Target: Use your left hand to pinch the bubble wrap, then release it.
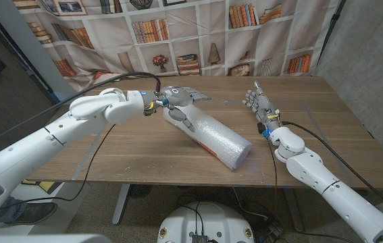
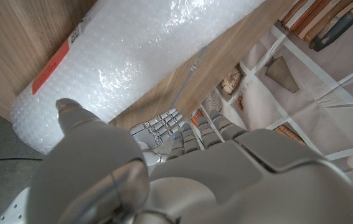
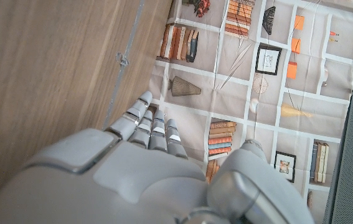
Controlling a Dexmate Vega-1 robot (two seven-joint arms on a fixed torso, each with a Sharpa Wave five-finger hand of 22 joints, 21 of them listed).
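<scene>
The bubble wrap roll (image 1: 211,137) lies at a slant in the middle of the wooden surface (image 1: 130,158). The left hand (image 1: 180,100) sits over the roll's far end, thumb down on it, fingers (image 1: 194,95) spread beyond, holding nothing. To the roll's right, well apart, the right hand (image 1: 261,106) stands with its fingers apart.

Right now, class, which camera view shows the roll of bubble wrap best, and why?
The head view: the whole bubble wrap roll lies diagonally on the table, with the left robot hand over its far end. The left wrist view shows the roll close up, with its red label, but cropped. The right wrist view faces the backdrop past the right robot hand.
</scene>
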